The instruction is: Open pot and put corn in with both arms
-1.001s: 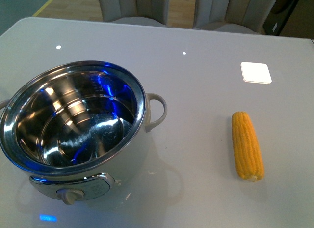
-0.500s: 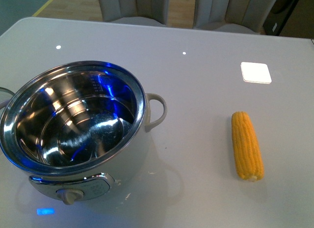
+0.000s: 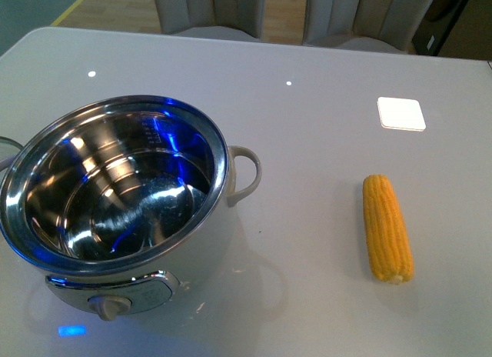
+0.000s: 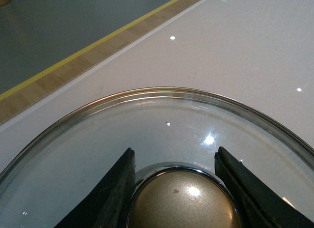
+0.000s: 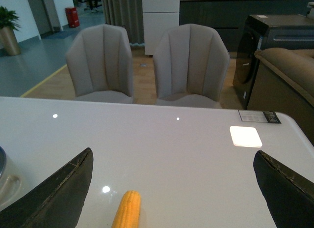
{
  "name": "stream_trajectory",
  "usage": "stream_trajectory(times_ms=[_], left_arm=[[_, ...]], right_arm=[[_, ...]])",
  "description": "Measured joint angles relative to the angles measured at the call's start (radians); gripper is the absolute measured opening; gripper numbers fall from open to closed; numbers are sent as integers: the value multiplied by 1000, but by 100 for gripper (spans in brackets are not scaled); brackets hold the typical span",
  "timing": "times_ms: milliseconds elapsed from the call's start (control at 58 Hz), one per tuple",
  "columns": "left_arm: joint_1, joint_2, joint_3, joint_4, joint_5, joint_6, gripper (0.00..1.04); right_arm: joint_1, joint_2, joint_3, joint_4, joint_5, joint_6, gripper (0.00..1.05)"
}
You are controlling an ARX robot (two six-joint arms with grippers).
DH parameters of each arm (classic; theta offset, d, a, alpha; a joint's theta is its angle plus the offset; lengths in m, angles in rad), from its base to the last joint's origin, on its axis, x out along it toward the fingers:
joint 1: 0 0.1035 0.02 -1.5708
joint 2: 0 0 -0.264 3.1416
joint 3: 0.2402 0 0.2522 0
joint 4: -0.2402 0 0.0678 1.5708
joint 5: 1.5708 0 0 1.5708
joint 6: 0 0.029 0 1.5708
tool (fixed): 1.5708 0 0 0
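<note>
The pot (image 3: 115, 195) stands uncovered at the table's front left, its shiny steel inside bare, a loop handle (image 3: 244, 172) on its right and a dial knob (image 3: 108, 306) in front. The corn (image 3: 387, 228) lies on the table at the right, apart from the pot; its far end also shows in the right wrist view as the corn (image 5: 127, 208). My left gripper (image 4: 176, 161) is shut on the gold knob (image 4: 181, 201) of the glass pot lid (image 4: 162, 117), which is down on the table. My right gripper (image 5: 171, 171) hangs open above the table, the corn between and below its fingers. Neither arm shows in the front view.
A white square patch (image 3: 400, 113) lies on the table behind the corn. Two grey chairs (image 5: 147, 61) stand at the table's far edge. In the left wrist view the table's edge (image 4: 98, 61) runs beside a wood strip with a yellow line.
The rim of the glass lid has come into view at the left edge beside the pot. The pot and the corn have not moved.
</note>
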Motion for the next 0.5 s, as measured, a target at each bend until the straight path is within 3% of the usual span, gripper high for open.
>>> stream_trajectory(times_ms=[207, 276, 500], left_arm=[[-1, 1, 0, 1, -2, -4, 47], [-2, 2, 0, 1, -19, -3, 65], [-5, 2, 0, 1, -43, -3, 99]], right_arm=[[0, 0, 0, 0, 0, 0, 96], [0, 0, 0, 0, 0, 0, 96], [0, 0, 0, 0, 0, 0, 96]])
